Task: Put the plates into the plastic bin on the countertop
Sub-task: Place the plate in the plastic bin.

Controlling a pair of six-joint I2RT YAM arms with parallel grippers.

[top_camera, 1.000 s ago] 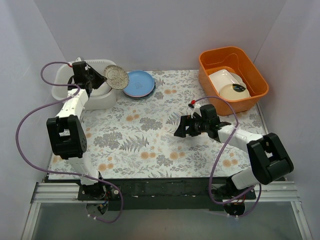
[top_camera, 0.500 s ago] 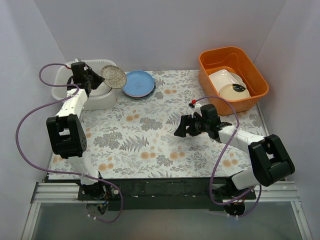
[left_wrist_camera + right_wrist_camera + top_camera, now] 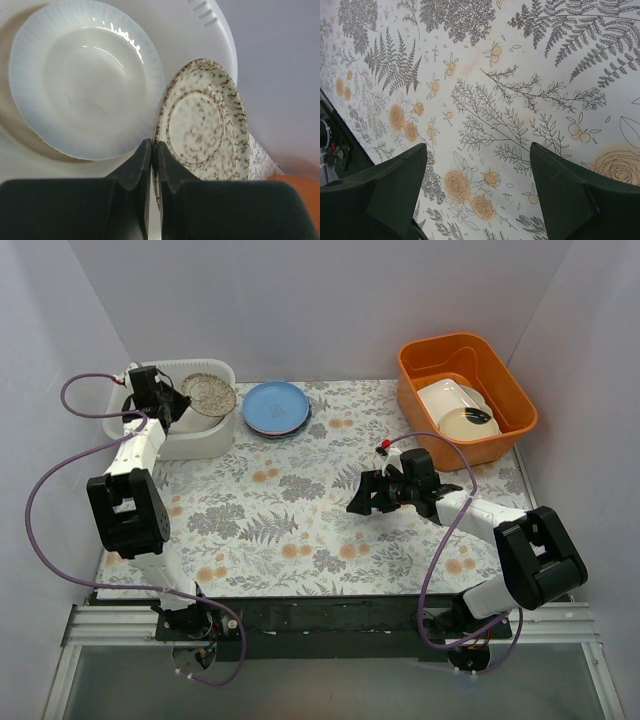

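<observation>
My left gripper [image 3: 172, 398] is shut on the rim of a cream plate with brown speckles [image 3: 209, 394] and holds it over the translucent white plastic bin [image 3: 212, 368]. In the left wrist view the fingertips [image 3: 151, 145] pinch the speckled plate [image 3: 202, 125] on edge above the bin wall [image 3: 200, 35]. A small white scalloped plate [image 3: 85, 75] lies inside the bin. A blue plate [image 3: 277, 406] tops a stack on the countertop [image 3: 300, 520], right of the bin. My right gripper [image 3: 362, 495] is open and empty above the countertop [image 3: 485, 90].
An orange tub [image 3: 510, 380] stands at the back right, holding a white rectangular dish [image 3: 445, 395] and a cream dish with a black blob [image 3: 470, 423]. White walls close in the left, back and right sides.
My left gripper has carried the speckled plate left and down, from beside the blue plates to over the bin, and the plate now lies flatter. The right arm has barely moved.
</observation>
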